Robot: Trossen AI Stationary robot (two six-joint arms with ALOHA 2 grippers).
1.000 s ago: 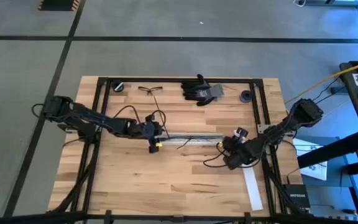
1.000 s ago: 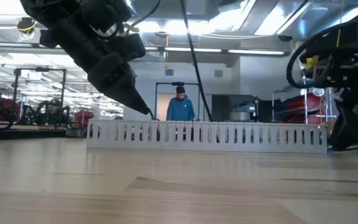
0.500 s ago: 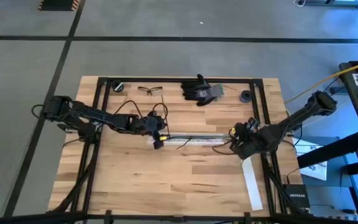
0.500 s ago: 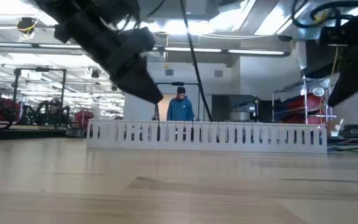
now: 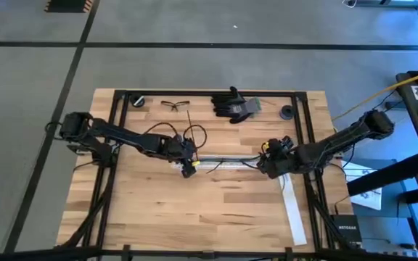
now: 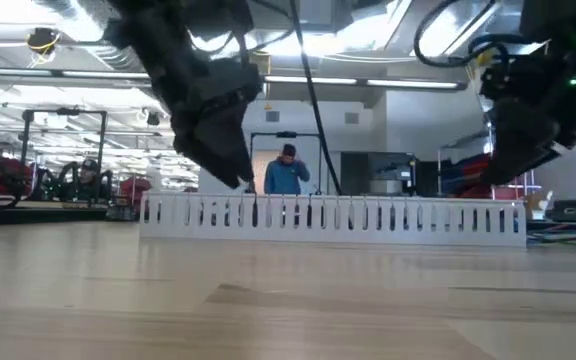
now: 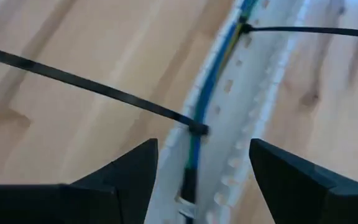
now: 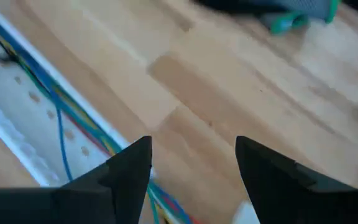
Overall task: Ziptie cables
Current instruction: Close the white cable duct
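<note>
Cables (image 7: pixel 199 106) bundled in the white channel (image 5: pixel 227 164) at centre of the high view, two ties already on. Left gripper (image 7: pixel 197 165) wide open and empty over them; right gripper (image 8: pixel 191 163) likewise open, empty. Risk: snagging a tie tail (image 7: pixel 73 81) and dragging the bundle out.

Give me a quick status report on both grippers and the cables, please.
Left gripper open over the cables in the white channel, two zip ties on. Right gripper open at the far end. Nothing blocking.
</note>
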